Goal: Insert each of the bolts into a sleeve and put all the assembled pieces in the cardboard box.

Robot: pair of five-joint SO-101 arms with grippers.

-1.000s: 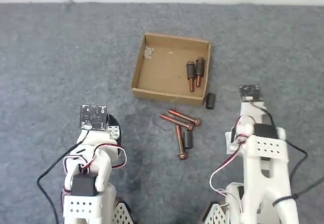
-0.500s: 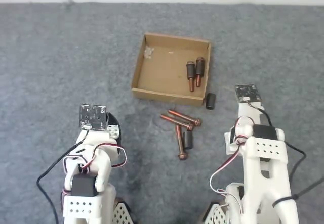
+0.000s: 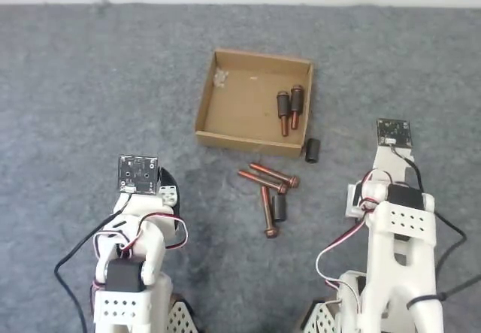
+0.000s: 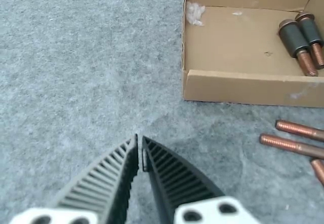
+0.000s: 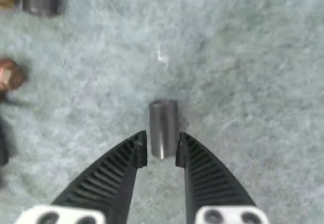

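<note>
The right gripper [image 5: 161, 145] hovers over a sleeve [image 5: 163, 123] lying on the table, with the loose bolts [image 3: 269, 177] to its left.

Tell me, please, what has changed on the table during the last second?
The right arm swung toward its own right side, away from the loose bolts; its hand hovers over a sleeve. The left arm, the cardboard box with its two assembled pieces, and the sleeve beside the box stayed in place.
</note>
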